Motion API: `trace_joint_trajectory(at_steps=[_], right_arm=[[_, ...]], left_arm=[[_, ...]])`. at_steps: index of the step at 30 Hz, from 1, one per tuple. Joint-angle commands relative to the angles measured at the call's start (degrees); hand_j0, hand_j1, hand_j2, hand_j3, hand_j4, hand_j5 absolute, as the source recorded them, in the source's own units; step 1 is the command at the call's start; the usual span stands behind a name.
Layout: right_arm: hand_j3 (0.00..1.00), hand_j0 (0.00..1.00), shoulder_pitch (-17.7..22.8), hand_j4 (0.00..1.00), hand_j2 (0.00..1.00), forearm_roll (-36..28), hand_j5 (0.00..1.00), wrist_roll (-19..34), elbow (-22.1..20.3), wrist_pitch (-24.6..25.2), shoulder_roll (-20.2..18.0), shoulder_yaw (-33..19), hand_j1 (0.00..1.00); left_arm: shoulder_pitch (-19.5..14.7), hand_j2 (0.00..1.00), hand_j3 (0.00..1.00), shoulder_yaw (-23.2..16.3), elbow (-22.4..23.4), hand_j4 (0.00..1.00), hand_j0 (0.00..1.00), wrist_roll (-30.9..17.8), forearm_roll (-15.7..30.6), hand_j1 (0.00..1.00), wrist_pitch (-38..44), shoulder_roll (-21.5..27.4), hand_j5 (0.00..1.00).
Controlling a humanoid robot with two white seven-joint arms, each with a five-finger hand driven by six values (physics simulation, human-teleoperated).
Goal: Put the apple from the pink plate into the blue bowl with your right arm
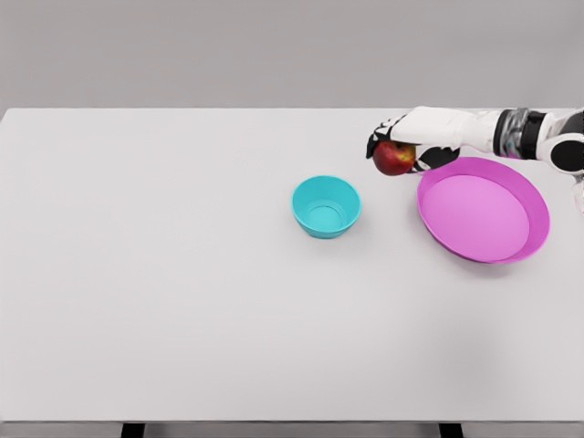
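Right hand (412, 144): reaches in from the right edge, fingers wrapped around the apple, held above the table.
Apple (393, 159): red, gripped under the palm, hanging just past the plate's upper left rim, between plate and bowl but nearer the plate.
Plate (534, 196): pink, round, on the right side of the table, nothing in it.
Bowl (326, 206): blue-green, near the table's middle, to the left of the plate and apart from it, nothing inside.
Table (164, 301): white, wide.
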Motion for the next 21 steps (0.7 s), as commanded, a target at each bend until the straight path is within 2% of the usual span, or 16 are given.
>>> trace_joint_trajectory(at_steps=[1,8,14,21], right_arm=[[0.46,0.46,0.0,0.46,0.46,-0.33,0.46,-0.02,-1.45,0.16,0.6,0.14,0.46],[0.46,0.46,0.18,0.46,0.46,0.11,0.46,-0.02,-4.0,0.16,4.82,2.16,0.46],[0.47,0.47,0.44,0.47,0.47,0.11,0.47,-0.02,-5.67,0.16,5.35,4.09,0.47],[0.47,0.47,0.53,0.47,0.47,0.11,0.47,-0.02,-5.58,0.16,5.96,6.64,0.47]], left_arm=[[0.0,1.0,1.0,0.0,0.0,1.0,1.0,-0.02,-0.03,1.0,0.0,0.0,1.0],[0.09,1.0,1.0,0.0,0.0,1.0,1.0,-0.02,-0.03,1.0,0.0,0.0,1.0],[0.09,1.0,1.0,0.0,0.0,1.0,1.0,-0.02,0.06,1.0,0.0,0.0,1.0],[0.09,1.0,1.0,0.0,0.0,1.0,1.0,-0.02,0.06,1.0,0.0,0.0,1.0]])
